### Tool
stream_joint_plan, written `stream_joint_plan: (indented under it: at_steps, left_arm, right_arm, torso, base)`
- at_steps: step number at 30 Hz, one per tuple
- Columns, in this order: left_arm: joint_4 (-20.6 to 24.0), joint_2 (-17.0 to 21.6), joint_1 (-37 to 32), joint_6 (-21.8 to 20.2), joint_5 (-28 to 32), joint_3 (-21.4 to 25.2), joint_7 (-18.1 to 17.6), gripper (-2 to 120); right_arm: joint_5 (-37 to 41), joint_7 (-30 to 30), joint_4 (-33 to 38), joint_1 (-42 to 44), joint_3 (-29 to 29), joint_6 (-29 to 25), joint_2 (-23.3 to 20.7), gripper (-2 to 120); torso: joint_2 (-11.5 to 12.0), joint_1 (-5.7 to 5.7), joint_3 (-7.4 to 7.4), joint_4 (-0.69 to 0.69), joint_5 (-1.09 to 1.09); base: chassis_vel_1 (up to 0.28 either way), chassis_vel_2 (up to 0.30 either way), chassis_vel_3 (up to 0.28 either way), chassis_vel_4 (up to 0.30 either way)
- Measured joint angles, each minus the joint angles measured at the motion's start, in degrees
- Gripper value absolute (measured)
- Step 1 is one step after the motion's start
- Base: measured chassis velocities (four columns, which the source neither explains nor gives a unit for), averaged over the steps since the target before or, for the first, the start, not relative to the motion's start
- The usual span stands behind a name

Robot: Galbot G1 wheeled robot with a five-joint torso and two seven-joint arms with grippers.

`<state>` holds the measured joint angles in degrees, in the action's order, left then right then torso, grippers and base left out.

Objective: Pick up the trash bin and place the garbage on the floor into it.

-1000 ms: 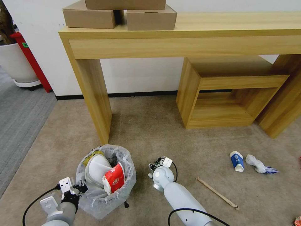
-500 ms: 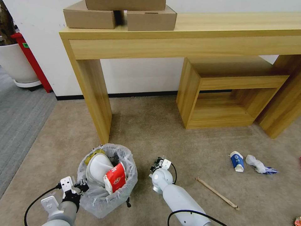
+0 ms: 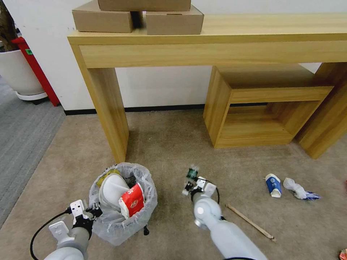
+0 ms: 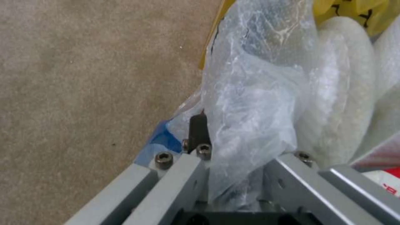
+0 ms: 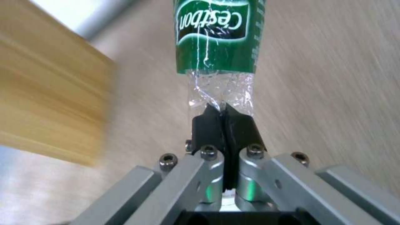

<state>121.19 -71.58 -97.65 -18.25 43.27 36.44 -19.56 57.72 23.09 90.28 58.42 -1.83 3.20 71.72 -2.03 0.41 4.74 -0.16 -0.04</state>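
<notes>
A long wooden table (image 3: 217,39) stands against the wall with cardboard boxes (image 3: 137,16) on its top and a low wooden shelf unit (image 3: 260,104) tucked beneath it on the right. Before them spreads the floor (image 3: 170,144), beige carpet, meeting a grey ribbed carpet (image 3: 21,137) at the left. The trash bin (image 3: 123,202) sits on the beige carpet just in front of the table's left leg, its crinkled clear liner bulging over the rim and its inside packed with a white bowl-like container (image 3: 112,187), a red wrapper (image 3: 132,200) and a yellow wrapper at the far side. The left gripper (image 3: 90,213) is at the bin's near-left rim; in the left wrist view the left gripper (image 4: 233,175) has the liner plastic bunched between its fingers (image 4: 198,131), pinching the bin's edge. To the right of the bin, apart from it, the right gripper (image 3: 191,180) is raised above the carpet, its dark pads pressed together on the squashed end of a green-labelled clear bottle (image 5: 218,47), which points away from the wrist. Farther right on the carpet lie more garbage: a wooden stick (image 3: 249,222) near the right arm, then a blue-white paper cup (image 3: 273,185) on its side, just beside a crumpled tissue (image 3: 294,188).
</notes>
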Motion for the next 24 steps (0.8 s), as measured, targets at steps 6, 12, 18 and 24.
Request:
stream_joint_plan:
  at_steps: [6, 12, 18, 24]
  left_arm:
    - [-0.1, -0.7, 0.2, 0.0, -0.4, -0.3, 0.0, 0]
    - [0.7, -0.9, -0.4, 0.0, -0.7, 0.1, 0.0, 0]
    - [1.6, -1.0, -0.9, -0.2, -0.8, 0.3, 0.0, 0]
    - [1.9, -1.3, -0.8, -0.3, -1.1, 0.1, -0.1, 0]
  right_arm:
    - [-4.1, -8.1, 9.0, 1.2, -1.9, -7.2, -7.1, 0]
    - [-7.3, -19.1, 16.2, 0.0, -5.2, -13.6, -14.8, 0]
    - [-8.6, -32.5, 19.9, -5.2, -11.4, -20.1, -19.9, 0]
    - [-8.3, -39.0, 20.7, -10.3, -16.7, -23.5, -22.4, 0]
  torso:
    - [0.0, 0.0, 0.0, 0.02, 0.02]
    - [0.0, 0.0, 0.0, 0.02, 0.02]
    - [0.0, -0.01, 0.0, 0.03, 0.01]
    - [0.0, 0.0, 0.0, 0.03, 0.01]
  base:
    - [0.0, 0.0, 0.0, 0.0]
    - [0.0, 0.0, 0.0, 0.0]
    - [0.0, 0.0, 0.0, 0.0]
    - [0.0, 0.0, 0.0, 0.0]
